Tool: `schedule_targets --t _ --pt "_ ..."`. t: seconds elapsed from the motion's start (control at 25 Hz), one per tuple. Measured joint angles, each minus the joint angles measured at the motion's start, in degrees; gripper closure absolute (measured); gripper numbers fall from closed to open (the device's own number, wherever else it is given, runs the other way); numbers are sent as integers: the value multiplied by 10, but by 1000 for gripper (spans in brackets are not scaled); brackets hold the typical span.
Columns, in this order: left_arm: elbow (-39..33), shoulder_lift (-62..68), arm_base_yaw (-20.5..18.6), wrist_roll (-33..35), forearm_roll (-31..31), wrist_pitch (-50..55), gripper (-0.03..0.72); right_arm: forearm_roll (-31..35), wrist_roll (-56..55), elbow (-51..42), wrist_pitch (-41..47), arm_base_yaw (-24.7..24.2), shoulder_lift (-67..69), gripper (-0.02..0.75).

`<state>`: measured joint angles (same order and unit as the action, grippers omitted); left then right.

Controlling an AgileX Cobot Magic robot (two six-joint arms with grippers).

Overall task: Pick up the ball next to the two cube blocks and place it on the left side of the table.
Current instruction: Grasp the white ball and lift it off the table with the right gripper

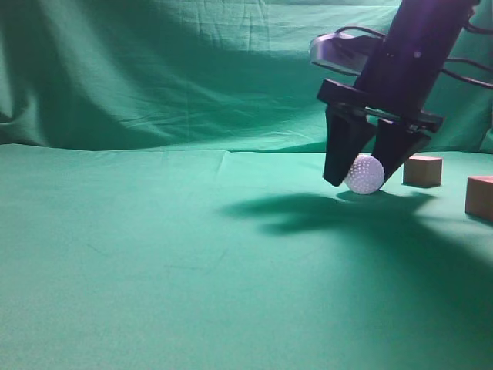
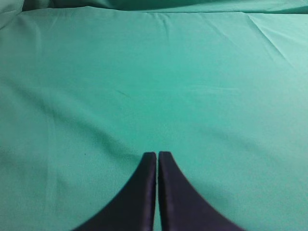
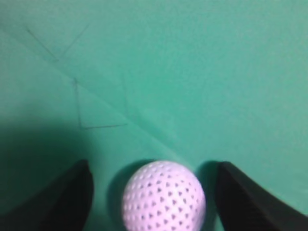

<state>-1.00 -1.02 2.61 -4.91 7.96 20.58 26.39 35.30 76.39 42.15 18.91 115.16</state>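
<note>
The white dimpled ball (image 1: 365, 174) rests on the green table (image 1: 154, 254) at the right, next to two reddish-brown cube blocks (image 1: 423, 170) (image 1: 480, 197). My right gripper (image 1: 360, 176) is open and lowered around the ball, one finger on each side with a gap to each. In the right wrist view the ball (image 3: 163, 197) sits between the dark fingers (image 3: 72, 197). My left gripper (image 2: 157, 155) is shut and empty over bare cloth; it does not show in the exterior view.
A wrinkled green cloth backdrop (image 1: 192, 69) rises behind the table. The arm's shadow (image 1: 308, 212) lies on the cloth left of the ball. The left half of the table is bare green cloth.
</note>
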Motion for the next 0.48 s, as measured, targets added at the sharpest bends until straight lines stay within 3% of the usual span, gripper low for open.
schedule_targets --t 0.08,0.28,0.48 --pt "0 0 0 0 0 0 688 0 1 1 -4 0 1 433" --pt "0 0 0 0 0 0 688 10 4 55 39 0 1 425" --pt "0 0 0 0 0 0 688 120 30 162 72 16 2 425"
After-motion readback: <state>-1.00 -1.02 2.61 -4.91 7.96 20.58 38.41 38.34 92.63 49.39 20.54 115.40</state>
